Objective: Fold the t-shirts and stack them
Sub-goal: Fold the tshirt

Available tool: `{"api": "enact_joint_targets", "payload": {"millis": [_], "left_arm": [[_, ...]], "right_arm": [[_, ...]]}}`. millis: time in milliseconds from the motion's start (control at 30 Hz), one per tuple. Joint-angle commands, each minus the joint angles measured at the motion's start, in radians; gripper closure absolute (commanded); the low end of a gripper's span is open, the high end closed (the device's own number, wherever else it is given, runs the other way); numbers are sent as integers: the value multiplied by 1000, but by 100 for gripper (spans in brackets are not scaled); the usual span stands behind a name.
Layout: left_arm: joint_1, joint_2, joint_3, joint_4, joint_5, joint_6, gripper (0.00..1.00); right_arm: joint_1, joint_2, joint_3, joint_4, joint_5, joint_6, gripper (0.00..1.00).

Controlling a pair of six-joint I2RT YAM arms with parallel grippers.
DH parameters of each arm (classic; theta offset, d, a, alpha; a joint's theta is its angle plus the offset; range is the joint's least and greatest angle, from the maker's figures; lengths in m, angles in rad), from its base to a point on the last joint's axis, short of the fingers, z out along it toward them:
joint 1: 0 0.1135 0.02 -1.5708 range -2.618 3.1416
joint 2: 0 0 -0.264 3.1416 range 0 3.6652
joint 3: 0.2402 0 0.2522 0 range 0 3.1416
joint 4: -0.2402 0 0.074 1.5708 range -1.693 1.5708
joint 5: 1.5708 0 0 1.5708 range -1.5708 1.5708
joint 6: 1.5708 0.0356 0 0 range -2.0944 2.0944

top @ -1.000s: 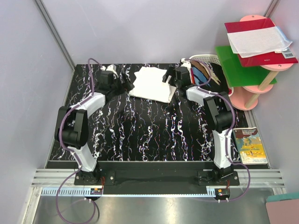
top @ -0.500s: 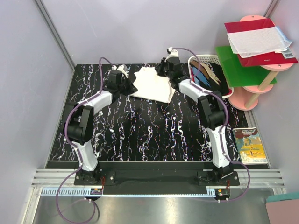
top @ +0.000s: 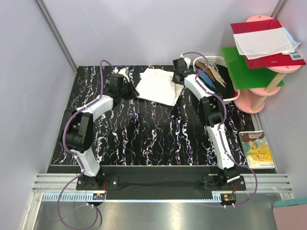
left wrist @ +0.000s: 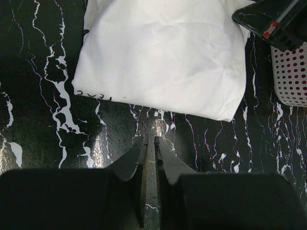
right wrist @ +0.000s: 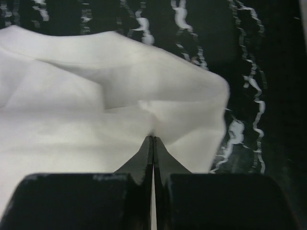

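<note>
A folded white t-shirt [top: 156, 86] lies flat at the back of the black marbled table [top: 144, 134], black lettering showing along one edge [left wrist: 93, 95]. My left gripper [top: 130, 89] hovers just off its left edge; in the left wrist view its jaws [left wrist: 151, 137] stand a narrow slit apart with only table between them, the white t-shirt [left wrist: 158, 52] ahead and untouched. My right gripper [top: 178, 76] is at the shirt's far right corner, shut [right wrist: 152, 137] where the white cloth [right wrist: 96, 120] puckers at its tips. Dark, blue and tan t-shirts [top: 211, 76] lie in the basket.
A white plastic basket [top: 229, 96] stands at the table's back right corner, its perforated wall [left wrist: 290, 72] near the shirt. Off the table to the right are a pink shelf with a green board [top: 247, 72], a red folder with white paper [top: 266, 40], and a book [top: 257, 149].
Both grippers stood wide open a second ago and have closed. The right one shifted to the shirt's far right corner and came down shut onto the cloth. The left one's jaws have parted slightly again.
</note>
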Motion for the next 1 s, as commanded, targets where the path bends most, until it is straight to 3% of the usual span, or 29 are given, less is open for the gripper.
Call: {"api": "enact_joint_targets", "payload": {"millis": [0,100,167,267,300,333,367,400,500,633,700,800,867,967], "left_arm": [[3,-43,-10,41,10,-12,81],[1,-32,-13,72,51,-28,60],[-3,3,9,106,79,-43,36],[-25,95,107,104,116,-65,29],[-31,124,143,94,128,-74,33],[-36,190,222,81,139,-78,43],[-45,224,262,68,145,-83,88],[-48,258,304,48,154,-104,100],[-56,388,469,28,185,-133,100],[-59,616,750,-127,236,-164,100],[-59,671,801,-178,274,-193,100],[-60,677,745,-186,286,-221,100],[-60,617,619,-182,248,-236,100],[-60,510,421,-176,228,-278,100]], "right_arm": [[-35,-28,-58,-129,87,29,100],[-49,-50,-126,-126,79,48,100],[-49,-50,-141,-124,69,47,100],[-48,-71,-164,-108,50,47,100],[-48,-85,-180,-88,43,42,100],[-48,-120,-224,-69,44,42,100],[-46,-138,-247,-24,36,41,100],[-48,-157,-266,-6,35,29,100],[-48,-215,-342,84,21,6,100],[-46,-174,-284,78,-7,-33,100],[-48,-157,-264,69,-33,-39,100],[-46,-157,-260,69,-62,-39,100],[-46,-198,-301,107,-71,-56,100],[-46,-329,-482,275,-76,-48,100]]}}
